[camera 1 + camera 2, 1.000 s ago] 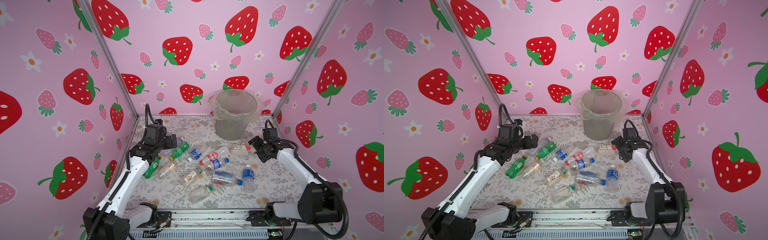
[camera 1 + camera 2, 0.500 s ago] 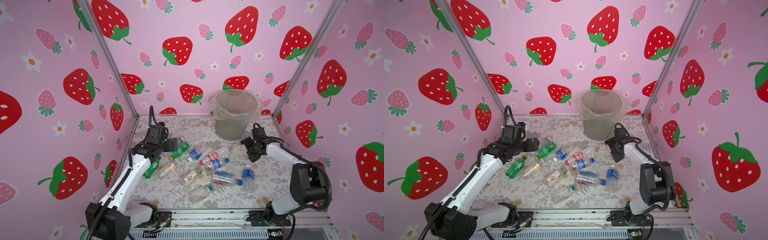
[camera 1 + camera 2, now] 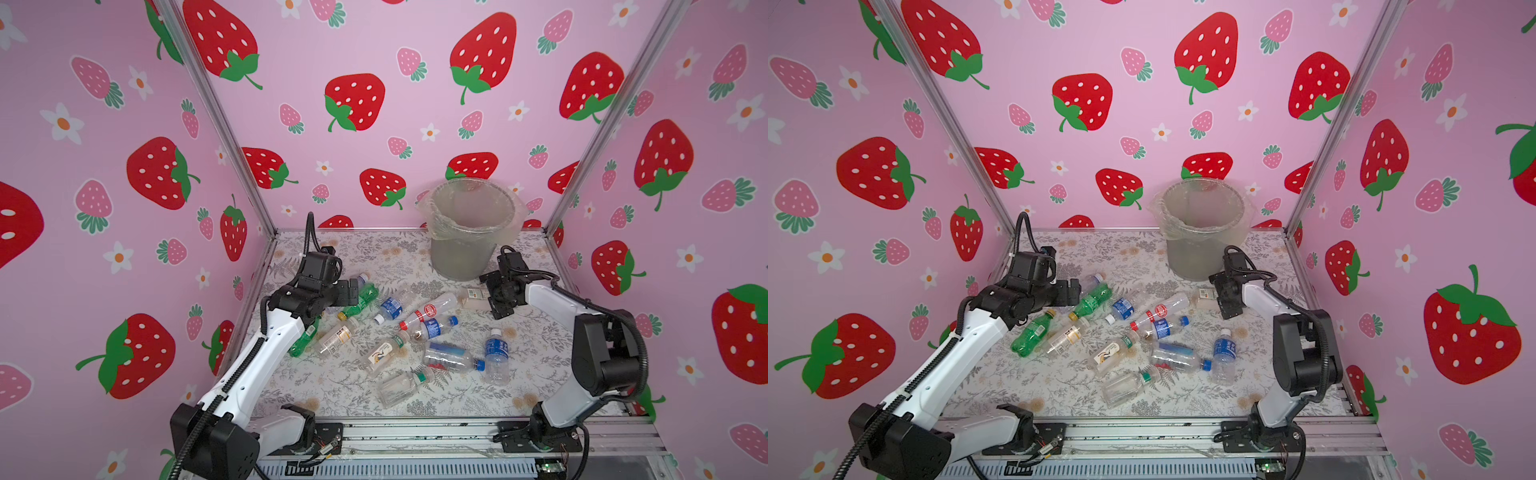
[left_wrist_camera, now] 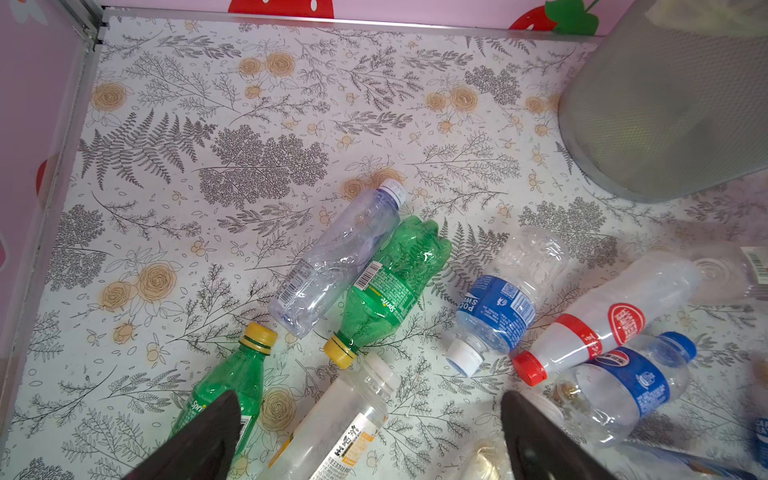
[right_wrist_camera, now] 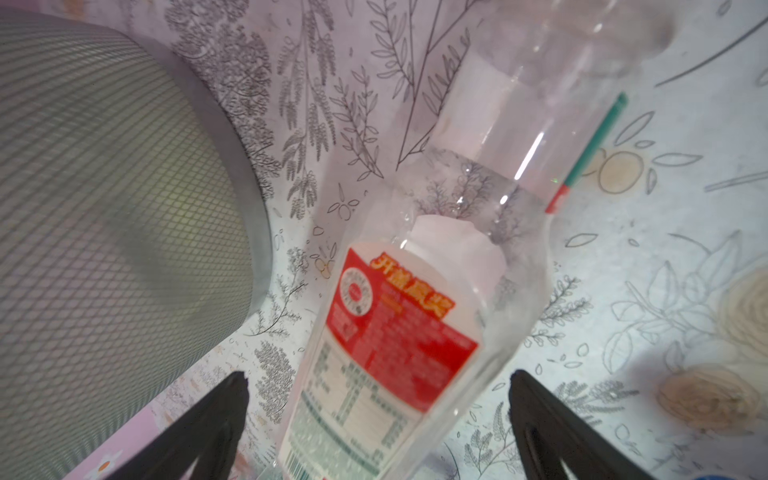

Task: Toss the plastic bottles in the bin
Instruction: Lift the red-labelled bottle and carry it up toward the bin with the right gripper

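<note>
Barely started: plastic bottles all on worktop, bin looks empty; left gripper fingers spread over the pile, right gripper fingers spread astride a red-labelled bottle beside bin.

the walls are pink with red strawberries. the table has grey leaves. the bin is grey. two bottles are green.

Bin: grey see-through mesh cylinder, clear bag folded over rim, standing upright at back right of worktop. Plastic bottles: a dozen or so, scattered mid-worktop, mostly lying flat. Green Sprite bottles with yellow caps on left, clear bottle touching one. Blue-label bottles lie flat. Red-label bottle lying just beside bin.
</note>
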Tool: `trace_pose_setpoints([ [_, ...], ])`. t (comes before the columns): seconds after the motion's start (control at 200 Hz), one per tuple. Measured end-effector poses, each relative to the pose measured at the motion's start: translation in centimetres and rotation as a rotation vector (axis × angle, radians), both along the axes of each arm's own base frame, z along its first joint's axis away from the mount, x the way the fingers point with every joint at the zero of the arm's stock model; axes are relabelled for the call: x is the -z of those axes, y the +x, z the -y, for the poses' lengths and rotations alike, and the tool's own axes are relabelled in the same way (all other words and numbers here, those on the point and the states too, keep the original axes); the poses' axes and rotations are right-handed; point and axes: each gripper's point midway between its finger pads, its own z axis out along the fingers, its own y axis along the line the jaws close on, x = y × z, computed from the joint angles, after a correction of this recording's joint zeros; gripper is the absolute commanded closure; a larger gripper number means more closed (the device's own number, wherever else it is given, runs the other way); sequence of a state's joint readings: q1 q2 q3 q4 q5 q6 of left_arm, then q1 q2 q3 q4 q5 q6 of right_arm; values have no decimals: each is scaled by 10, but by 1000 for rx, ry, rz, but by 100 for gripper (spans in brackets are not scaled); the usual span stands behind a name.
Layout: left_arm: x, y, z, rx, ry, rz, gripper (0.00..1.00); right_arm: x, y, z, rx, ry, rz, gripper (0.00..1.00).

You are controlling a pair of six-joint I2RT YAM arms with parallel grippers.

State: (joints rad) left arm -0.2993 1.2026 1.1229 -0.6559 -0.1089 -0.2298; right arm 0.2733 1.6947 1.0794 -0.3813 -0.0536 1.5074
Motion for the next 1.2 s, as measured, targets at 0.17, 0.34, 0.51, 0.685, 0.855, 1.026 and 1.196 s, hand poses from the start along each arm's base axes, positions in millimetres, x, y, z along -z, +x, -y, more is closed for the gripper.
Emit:
trace_pose_setpoints([
  [0.17, 0, 0, -2, -7, 11, 2, 1, 24, 4, -3, 5, -7, -57, 9],
  [0.34, 1, 1, -4, -10, 21, 1, 1, 26, 7, -5, 4, -2, -50, 37],
  [0.51, 4, 2, -3, -10, 25, -9, 1, 22, 8, -3, 5, -12, -29, 48],
  [0.685, 5, 2, -3, -10, 25, -10, 1, 5, -1, 2, -25, -27, 14, 48],
  [0.855, 1, 3, -3, -17, 18, -8, 1, -24, 1, 4, -117, -68, 96, 48],
  [1.026, -1, 5, -3, -23, 15, -15, 1, -54, -8, 15, -176, -131, 171, 48],
  [1.196, 10, 10, -2, -47, 18, -84, 1, -73, -29, 39, -200, -187, 229, 48],
])
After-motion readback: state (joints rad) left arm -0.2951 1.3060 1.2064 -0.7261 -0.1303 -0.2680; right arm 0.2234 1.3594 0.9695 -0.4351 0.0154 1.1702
